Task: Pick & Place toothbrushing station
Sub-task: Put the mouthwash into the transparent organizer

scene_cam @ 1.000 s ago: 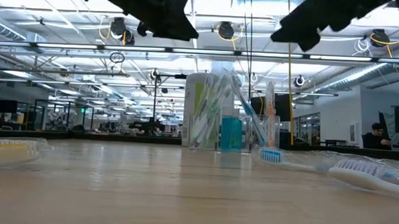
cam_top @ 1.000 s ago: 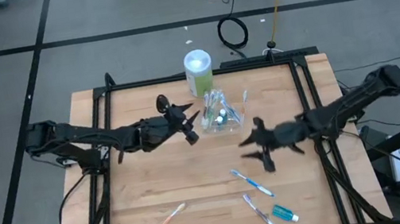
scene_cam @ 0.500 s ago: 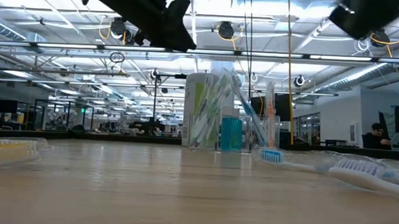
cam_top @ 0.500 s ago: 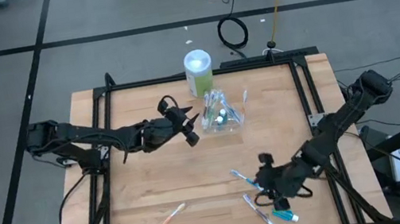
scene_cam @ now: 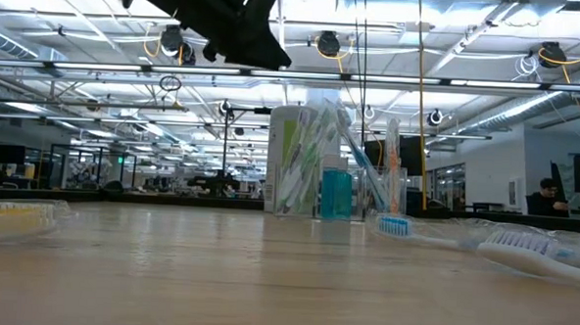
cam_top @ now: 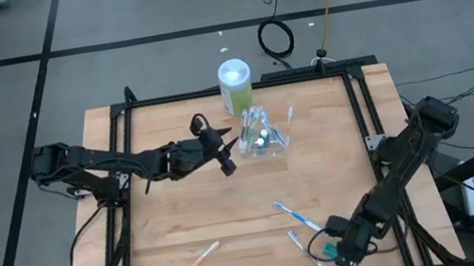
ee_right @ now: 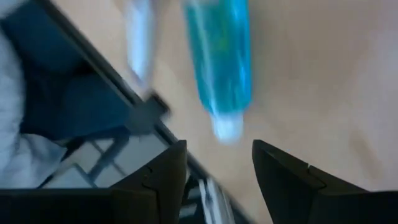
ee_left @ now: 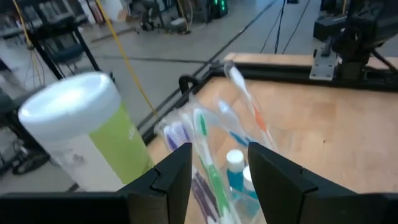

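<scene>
A clear holder with several toothbrushes and teal bottles in it stands on the table at the far middle, just in front of a green-and-white canister. It also shows in the left wrist view. My left gripper hovers open just left of the holder, its fingers pointing at it. My right gripper is open and low over a teal bottle that lies flat at the near right, its white cap toward the fingers. Loose toothbrushes lie on the table nearby.
A second toothbrush lies beside the teal bottle, and an orange-and-white one lies at the near left. A black frame runs along the table's edges. In the low view toothbrush heads lie at the right.
My right gripper has gone from the middle right of the table toward the near edge and down, ending low over the teal bottle. It has left the low view. The holder, the bottle and the toothbrushes have stayed where they were.
</scene>
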`<state>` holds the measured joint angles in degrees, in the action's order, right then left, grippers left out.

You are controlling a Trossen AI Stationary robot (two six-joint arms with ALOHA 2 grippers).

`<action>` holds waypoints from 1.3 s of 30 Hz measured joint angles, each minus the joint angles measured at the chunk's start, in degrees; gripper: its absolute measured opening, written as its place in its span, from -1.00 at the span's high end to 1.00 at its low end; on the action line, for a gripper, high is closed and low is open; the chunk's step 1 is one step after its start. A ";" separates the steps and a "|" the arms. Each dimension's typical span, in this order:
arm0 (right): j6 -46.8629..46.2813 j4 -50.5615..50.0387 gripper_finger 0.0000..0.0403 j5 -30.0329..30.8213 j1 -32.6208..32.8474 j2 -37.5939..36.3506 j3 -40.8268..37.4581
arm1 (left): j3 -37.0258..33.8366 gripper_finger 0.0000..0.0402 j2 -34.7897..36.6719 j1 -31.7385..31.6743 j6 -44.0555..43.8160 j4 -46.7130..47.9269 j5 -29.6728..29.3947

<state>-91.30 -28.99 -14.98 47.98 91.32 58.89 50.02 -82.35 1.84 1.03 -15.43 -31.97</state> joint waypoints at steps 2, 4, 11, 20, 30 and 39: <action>-4.32 -0.13 0.13 -3.92 0.78 1.39 0.00 | 0.00 0.19 0.00 -0.23 1.93 -2.01 0.02; -6.15 0.29 0.12 -5.60 0.98 2.45 0.00 | 0.00 0.19 0.00 -0.69 3.02 -3.87 0.76; -5.50 0.82 0.02 -3.23 0.40 3.20 -0.02 | 0.00 0.19 0.00 -3.53 3.08 -8.89 5.88; 5.18 6.74 -0.11 -0.21 0.94 4.49 -0.02 | 0.00 0.19 0.00 -5.19 0.23 -6.97 8.06; 8.41 5.80 -0.11 -0.07 1.01 7.30 -0.04 | 0.00 0.19 0.00 -5.19 -1.85 -4.45 8.17; 9.51 5.40 -0.11 -0.11 0.99 9.30 0.09 | 0.00 0.19 0.00 -5.13 -2.68 -4.51 8.17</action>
<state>-81.79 -23.59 -15.09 48.97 100.62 58.98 50.02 -82.35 -3.29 -1.65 -19.94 -23.79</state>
